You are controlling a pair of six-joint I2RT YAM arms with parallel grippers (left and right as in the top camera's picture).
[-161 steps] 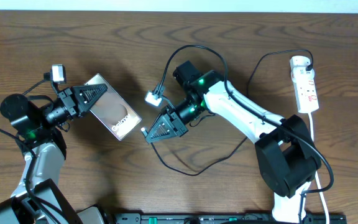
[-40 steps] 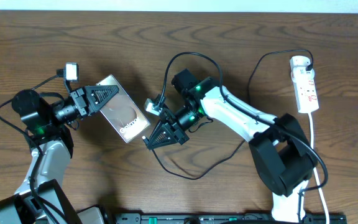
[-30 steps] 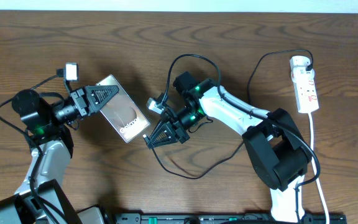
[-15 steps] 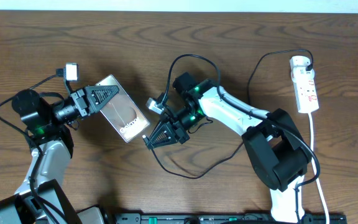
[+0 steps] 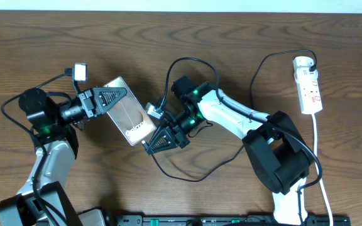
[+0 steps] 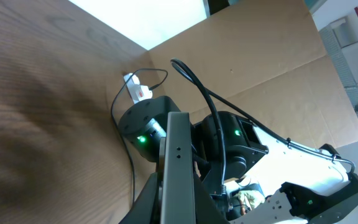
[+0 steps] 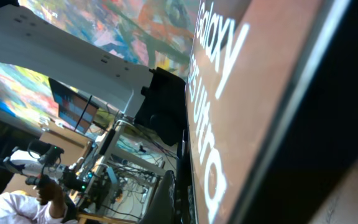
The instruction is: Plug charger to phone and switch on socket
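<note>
My left gripper [image 5: 115,98] is shut on the upper end of the phone [image 5: 134,120] and holds it tilted above the table. In the left wrist view the phone [image 6: 178,168] shows edge-on between the fingers [image 6: 178,211]. My right gripper [image 5: 151,145] is shut on the tip end of the black charger cable [image 5: 190,179], right at the phone's lower end. The tip itself is visible. The right wrist view shows the phone's glossy face [image 7: 241,93] with its "Galaxy" lettering. The white socket [image 5: 309,88] lies at the far right, with the charger's black plug in its top end.
The charger cable loops over and below the right arm. A white cord [image 5: 319,144] runs from the socket towards the front edge. The right arm [image 6: 229,143] and the socket [image 6: 139,93] show in the left wrist view.
My left gripper has carried the phone to the right and a little down. My right gripper has shifted slightly left and down, staying at the phone's lower end.
</note>
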